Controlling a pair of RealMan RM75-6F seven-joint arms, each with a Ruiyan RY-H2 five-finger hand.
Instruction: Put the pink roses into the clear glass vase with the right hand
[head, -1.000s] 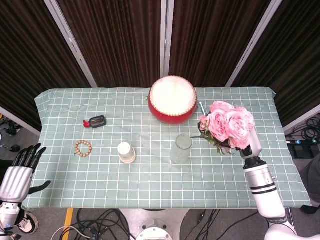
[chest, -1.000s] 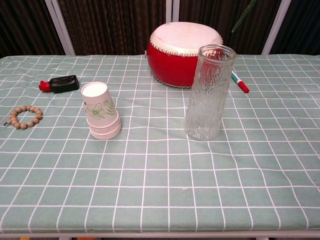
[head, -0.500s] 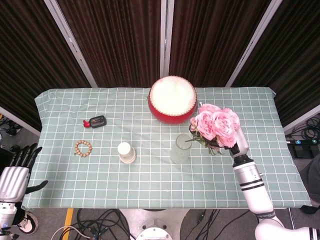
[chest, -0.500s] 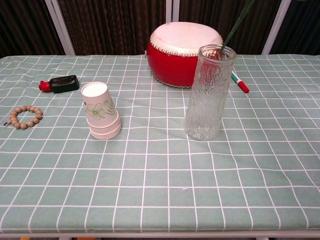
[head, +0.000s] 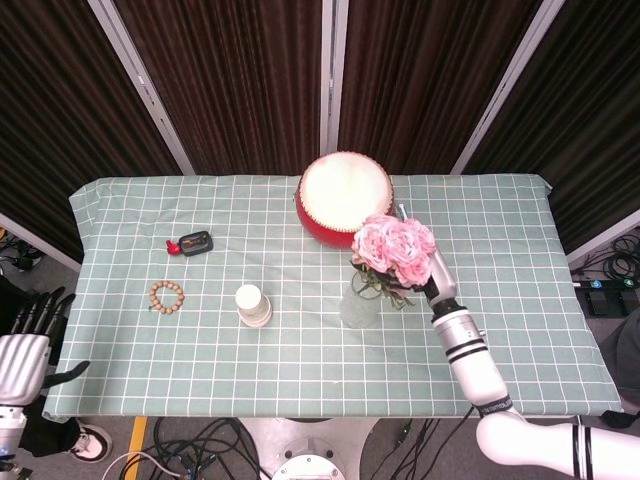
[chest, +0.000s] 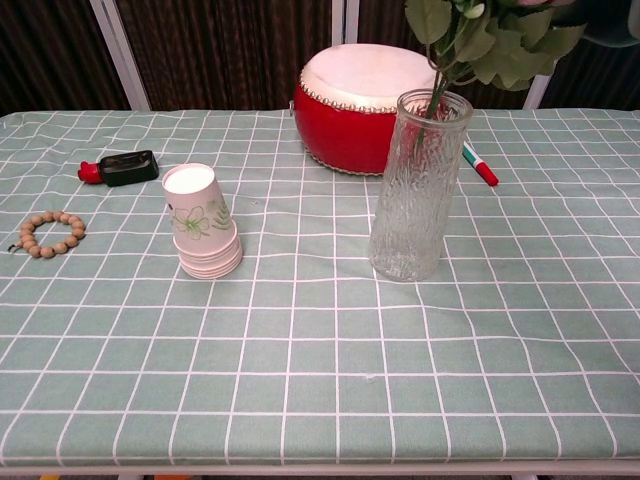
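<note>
**Roses over the vase mouth**

From my station, going left to right: my left hand (head: 25, 352) hangs off the tabletop (head: 120, 370) edge, fingers apart, holding nothing. On the cloth lie a bead bracelet (chest: 47, 234), a stack of paper cups (chest: 203, 235), then the clear glass vase (chest: 417, 186) upright before the red drum (chest: 366, 109). The pink roses (head: 394, 249) sit above the vase, stems entering its mouth. My right hand (head: 432, 287) grips their stems.
</note>
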